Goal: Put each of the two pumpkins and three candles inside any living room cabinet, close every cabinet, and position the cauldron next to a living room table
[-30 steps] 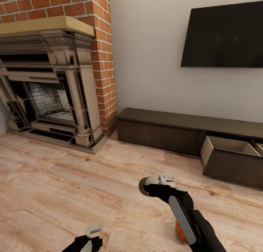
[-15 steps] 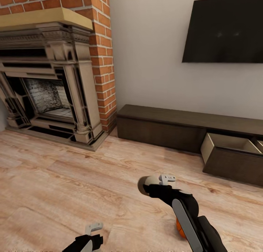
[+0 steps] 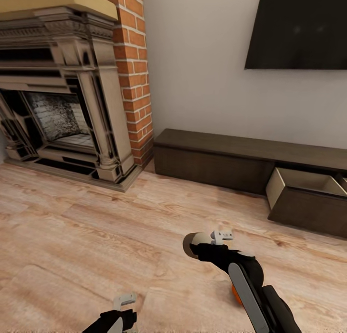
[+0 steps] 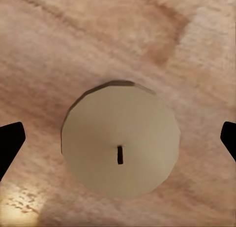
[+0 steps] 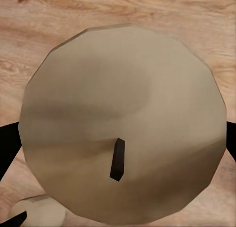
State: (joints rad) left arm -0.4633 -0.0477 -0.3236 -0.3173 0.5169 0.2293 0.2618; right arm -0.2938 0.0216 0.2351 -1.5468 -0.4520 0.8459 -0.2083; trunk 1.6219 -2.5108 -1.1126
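My right gripper [image 3: 193, 246] is shut on a beige candle [image 3: 188, 244], carried low over the wood floor; in the right wrist view the candle [image 5: 123, 123] spans the gap between both fingers. Another candle [image 5: 39, 210] shows on the floor beyond it. An orange pumpkin [image 3: 234, 292] peeks out from behind my right forearm. My left gripper [image 3: 124, 302] is open over a candle [image 4: 120, 145] standing on the floor, with its fingers well clear of it on either side. The dark-brown cabinet [image 3: 212, 154] runs along the wall, with two drawers [image 3: 308, 198] pulled out toward the right, the second cut off by the picture's edge.
A beige stone fireplace [image 3: 62, 97] with a brick column [image 3: 137, 82] fills the left. A black TV [image 3: 299, 29] hangs on the wall above the cabinet. Open wood floor [image 3: 96, 227] lies between me and the cabinet.
The whole picture has shifted: fireplace and TV sit higher, so the camera has moved. Both grippers keep their places and the right one keeps its candle.
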